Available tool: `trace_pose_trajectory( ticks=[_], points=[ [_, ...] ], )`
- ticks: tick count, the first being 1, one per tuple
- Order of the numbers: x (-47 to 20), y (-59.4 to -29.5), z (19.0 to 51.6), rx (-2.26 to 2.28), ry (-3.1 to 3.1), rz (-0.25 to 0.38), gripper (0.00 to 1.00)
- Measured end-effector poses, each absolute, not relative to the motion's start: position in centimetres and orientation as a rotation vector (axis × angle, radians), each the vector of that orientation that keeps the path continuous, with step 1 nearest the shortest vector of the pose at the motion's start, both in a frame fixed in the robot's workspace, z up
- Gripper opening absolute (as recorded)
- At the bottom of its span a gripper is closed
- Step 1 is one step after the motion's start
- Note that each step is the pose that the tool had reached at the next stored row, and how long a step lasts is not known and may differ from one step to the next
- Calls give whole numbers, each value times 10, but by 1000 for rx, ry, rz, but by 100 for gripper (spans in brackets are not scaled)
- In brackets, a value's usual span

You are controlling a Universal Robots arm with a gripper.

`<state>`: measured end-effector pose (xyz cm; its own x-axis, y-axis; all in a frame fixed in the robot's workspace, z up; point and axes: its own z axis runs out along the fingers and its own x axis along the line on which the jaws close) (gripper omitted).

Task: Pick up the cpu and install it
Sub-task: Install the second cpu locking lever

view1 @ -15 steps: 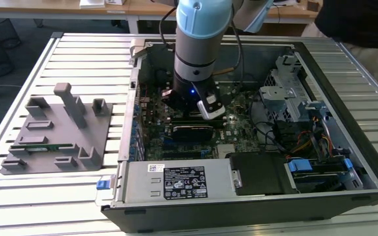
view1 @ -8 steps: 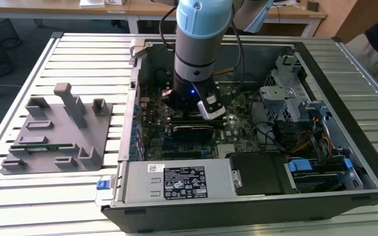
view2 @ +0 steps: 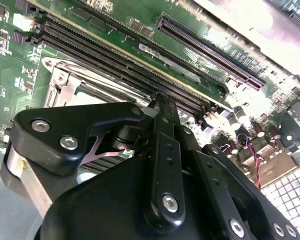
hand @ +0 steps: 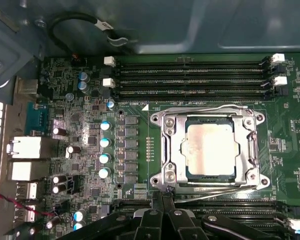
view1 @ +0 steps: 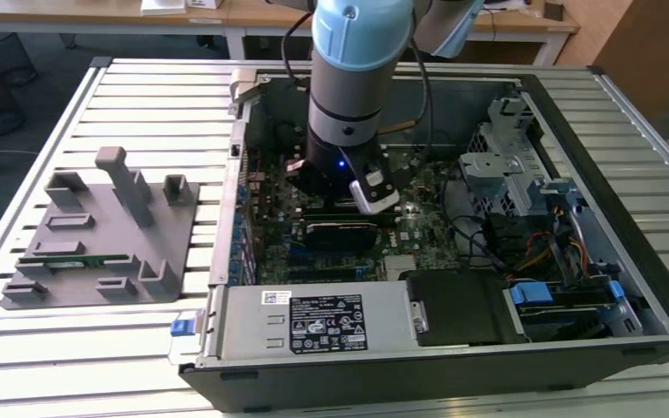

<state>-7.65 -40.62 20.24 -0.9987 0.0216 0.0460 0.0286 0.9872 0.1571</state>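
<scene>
We find the arm (view1: 352, 78) standing upright over the open computer case (view1: 613, 252), its tool (hand: 163, 202) just above the motherboard (hand: 90, 100), fingers pressed together, holding nothing. The cpu (hand: 211, 149) lies seated in the socket frame (hand: 162, 150), just beside the fingertips (hand: 158, 200).

hand (view2: 157, 107) fingers together, empty | just above motherboard (view2: 10, 75) | beside memory slots (view2: 120, 57)
</scene>
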Motion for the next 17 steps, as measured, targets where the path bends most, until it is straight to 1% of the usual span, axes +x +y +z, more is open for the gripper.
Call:
trace_pose_trajectory(
  ticks=[4,10,17],
  points=[
    [-76,-408,202,-39,-3087,-254,11],
    [-77,-408,201,-38,-3083,-294,11],
    [-76,-408,197,-37,-3081,-315,11]
  ],
)
